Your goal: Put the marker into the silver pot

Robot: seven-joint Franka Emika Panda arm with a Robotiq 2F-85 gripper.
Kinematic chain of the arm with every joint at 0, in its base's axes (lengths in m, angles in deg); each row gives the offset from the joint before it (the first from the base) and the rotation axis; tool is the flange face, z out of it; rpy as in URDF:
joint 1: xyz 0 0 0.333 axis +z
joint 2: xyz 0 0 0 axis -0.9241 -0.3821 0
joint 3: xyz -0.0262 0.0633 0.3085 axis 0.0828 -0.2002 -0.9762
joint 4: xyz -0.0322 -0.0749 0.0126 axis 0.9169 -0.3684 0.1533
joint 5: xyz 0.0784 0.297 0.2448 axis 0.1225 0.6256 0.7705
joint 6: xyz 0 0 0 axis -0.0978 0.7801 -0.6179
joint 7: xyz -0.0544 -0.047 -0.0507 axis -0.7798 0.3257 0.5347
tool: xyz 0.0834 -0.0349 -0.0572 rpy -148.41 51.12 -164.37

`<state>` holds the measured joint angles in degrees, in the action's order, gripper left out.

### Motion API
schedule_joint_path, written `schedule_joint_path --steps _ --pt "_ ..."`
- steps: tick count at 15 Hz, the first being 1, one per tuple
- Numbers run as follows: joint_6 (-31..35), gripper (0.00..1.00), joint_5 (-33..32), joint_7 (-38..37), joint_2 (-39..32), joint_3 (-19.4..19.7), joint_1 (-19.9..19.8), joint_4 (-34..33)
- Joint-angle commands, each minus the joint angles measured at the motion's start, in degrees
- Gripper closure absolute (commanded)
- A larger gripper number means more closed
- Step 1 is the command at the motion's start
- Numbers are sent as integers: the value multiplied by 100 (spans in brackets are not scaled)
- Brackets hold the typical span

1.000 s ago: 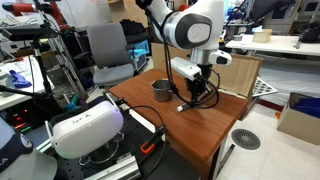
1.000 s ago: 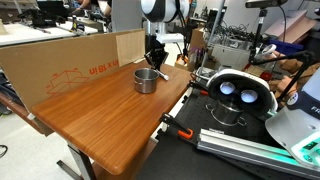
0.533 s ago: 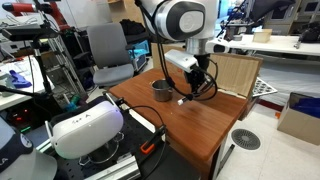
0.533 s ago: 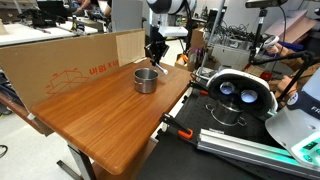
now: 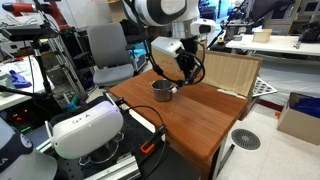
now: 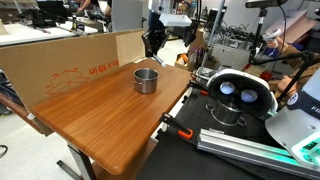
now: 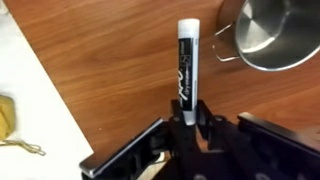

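My gripper [image 7: 186, 118] is shut on the marker [image 7: 187, 58], which sticks out from between the fingers over the wooden table. In the wrist view the marker shows a pale barrel with a black label. The silver pot [image 7: 276, 35] lies at the upper right of that view, just beside the marker's far end. In both exterior views the gripper [image 5: 178, 70] [image 6: 152, 45] hangs above the table, close beside the pot [image 5: 162, 90] [image 6: 146, 80]. The marker's white end looks small there.
A long cardboard box [image 6: 60, 62] stands along the table's back edge. A white headset-like device [image 5: 85, 128] [image 6: 236, 94] and cables sit off one end of the table [image 6: 100, 125]. A grey chair [image 5: 108, 52] stands behind. A yellow object [image 7: 7, 120] lies beyond the table edge.
The gripper has lifted the marker. The pot has not moved.
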<state>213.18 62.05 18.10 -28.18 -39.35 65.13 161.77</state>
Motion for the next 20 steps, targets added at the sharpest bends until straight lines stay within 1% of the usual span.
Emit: schedule_joint_path --steps 1,6,8,10,12,14,16,20 --pt "379 95 -142 -328 426 -13 186 405" --pt "885 95 -111 -656 500 -253 509 580" --pt "1161 95 -301 -940 447 -191 689 646" --pt "1389 95 -431 -1069 414 -153 792 738" --pt "1490 95 -764 -1262 392 -1 949 848" --pt "1517 95 -998 -1383 363 109 1036 928" --pt "1510 95 -1102 -1414 310 173 1075 957" --pt "1459 95 -1140 -1440 239 224 1086 916"
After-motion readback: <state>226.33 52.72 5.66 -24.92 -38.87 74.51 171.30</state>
